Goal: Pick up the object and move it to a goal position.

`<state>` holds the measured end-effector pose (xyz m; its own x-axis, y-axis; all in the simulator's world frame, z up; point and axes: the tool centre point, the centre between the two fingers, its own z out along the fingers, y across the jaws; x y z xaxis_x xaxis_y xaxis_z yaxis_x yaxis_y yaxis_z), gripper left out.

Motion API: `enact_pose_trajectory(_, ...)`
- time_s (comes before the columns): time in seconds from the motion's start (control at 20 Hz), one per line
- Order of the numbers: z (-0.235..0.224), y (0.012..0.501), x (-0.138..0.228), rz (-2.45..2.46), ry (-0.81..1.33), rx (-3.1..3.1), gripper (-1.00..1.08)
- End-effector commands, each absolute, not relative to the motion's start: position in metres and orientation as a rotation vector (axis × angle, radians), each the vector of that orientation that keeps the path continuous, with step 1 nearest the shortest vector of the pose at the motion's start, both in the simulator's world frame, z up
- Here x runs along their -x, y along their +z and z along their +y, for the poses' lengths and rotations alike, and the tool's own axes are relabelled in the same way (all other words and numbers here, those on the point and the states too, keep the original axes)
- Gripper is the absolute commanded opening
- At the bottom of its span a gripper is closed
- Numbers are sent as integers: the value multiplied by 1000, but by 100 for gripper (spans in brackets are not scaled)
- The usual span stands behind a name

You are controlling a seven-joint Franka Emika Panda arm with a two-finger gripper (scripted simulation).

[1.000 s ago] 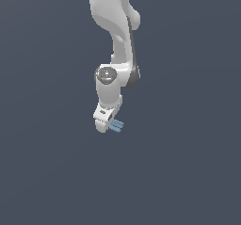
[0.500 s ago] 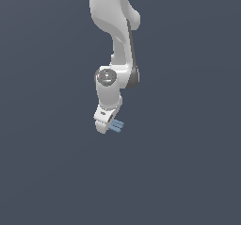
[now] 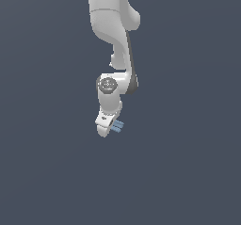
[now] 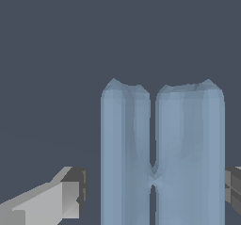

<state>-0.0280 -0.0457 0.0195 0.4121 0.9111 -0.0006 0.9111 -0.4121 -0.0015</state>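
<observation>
Wrist view: object point(image 4: 162, 153), light blue and ridged lengthwise, sits between the two fingertips point(image 4: 70, 191) of the claw point(image 4: 153, 188); one pad shows a gap beside it, so claw is open, not gripping. Exterior view: object point(image 3: 117, 125) lies just beside the claw point(image 3: 111, 126). Judgement: approach done; grasp, lift and carry to goal remain. No goal marker visible.

background point(image 3: 42, 172): uniform dark slate-blue | no visible seams or edges | light: flat, even | same backdrop in wrist view
</observation>
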Motion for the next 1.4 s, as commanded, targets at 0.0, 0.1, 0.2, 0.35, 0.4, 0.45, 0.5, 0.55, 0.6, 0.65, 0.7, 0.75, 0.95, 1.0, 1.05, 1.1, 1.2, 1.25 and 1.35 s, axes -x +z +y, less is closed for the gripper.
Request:
enact_pose_trajectory(0.0, -46, 16, 27, -1704, 0, 2640, 100)
enact_pose_trajectory(0.1, -46, 16, 27, -1704, 0, 2640, -100)
enact_pose_trajectory(0.2, -46, 16, 27, -1704, 0, 2640, -100)
enact_pose_trajectory(0.35, -46, 16, 27, -1704, 0, 2640, -100)
enact_pose_trajectory(0.4, -46, 16, 27, -1704, 0, 2640, -100)
enact_pose_trajectory(0.45, -46, 16, 27, -1704, 0, 2640, -100)
enact_pose_trajectory(0.5, -46, 16, 27, -1704, 0, 2640, -100)
enact_pose_trajectory(0.55, -46, 16, 27, -1704, 0, 2640, -100)
enact_pose_trajectory(0.6, -46, 17, 26, -1704, -2, 2641, -100)
enact_pose_trajectory(0.65, -46, 17, 27, -1704, -2, 2641, -100)
enact_pose_trajectory(0.7, -46, 17, 27, -1704, -2, 2641, -100)
enact_pose_trajectory(0.75, -45, 17, 28, -1704, -2, 2641, -100)
enact_pose_trajectory(0.95, -42, 20, 34, -1704, -2, 2641, -100)
enact_pose_trajectory(1.0, -41, 21, 36, -1704, -2, 2641, -100)
enact_pose_trajectory(1.05, -40, 22, 39, -1704, -2, 2641, -100)
enact_pose_trajectory(1.1, -39, 24, 42, -1704, -2, 2641, -100)
enact_pose_trajectory(1.2, -35, 27, 49, -1704, -2, 2641, -100)
enact_pose_trajectory(1.25, -33, 28, 53, -1704, -1, 2641, -100)
enact_pose_trajectory(1.35, -29, 33, 63, -1704, -1, 2641, -100)
